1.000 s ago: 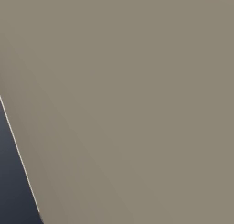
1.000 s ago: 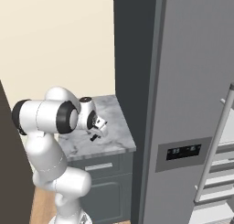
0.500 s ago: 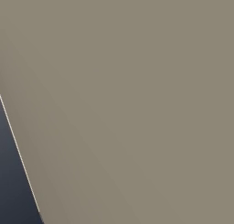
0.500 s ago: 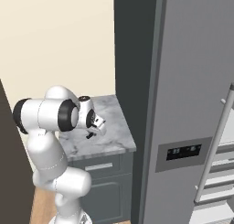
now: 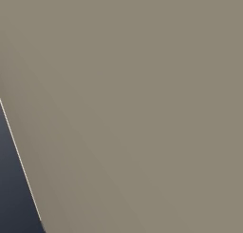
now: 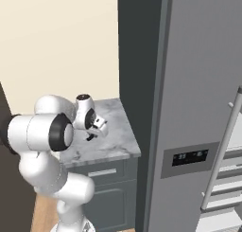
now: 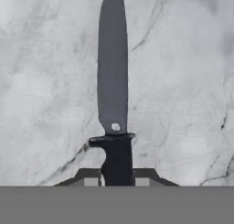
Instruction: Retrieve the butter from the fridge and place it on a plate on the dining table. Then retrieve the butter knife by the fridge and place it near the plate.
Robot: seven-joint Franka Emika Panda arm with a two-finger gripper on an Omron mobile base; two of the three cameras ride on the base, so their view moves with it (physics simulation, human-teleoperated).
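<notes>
The butter knife (image 7: 113, 95) is grey with a black handle and lies along the hand view, blade pointing up the picture over grey-white marble. Its handle sits between my gripper's (image 7: 118, 181) two dark tips, which are shut on it. In the right base view my gripper (image 6: 92, 133) points down at the small marble-topped cabinet (image 6: 111, 148), with a dark bit of the butter knife (image 6: 89, 138) under the hand. The tall grey fridge (image 6: 198, 84) stands just right of that cabinet. The butter, the plate and the dining table are out of view.
The fridge's dark dispenser panel (image 6: 190, 157) faces me, and a long bar handle (image 6: 222, 165) slants down its right side, with pale shelves (image 6: 227, 202) behind it. A cream wall rises behind the cabinet. A flat tan-grey surface (image 5: 142, 84) stands close before the left base camera.
The jaws have closed on the knife's handle. The arm's upper links have swung a little to the left and the hand has shifted slightly left too, still over the cabinet.
</notes>
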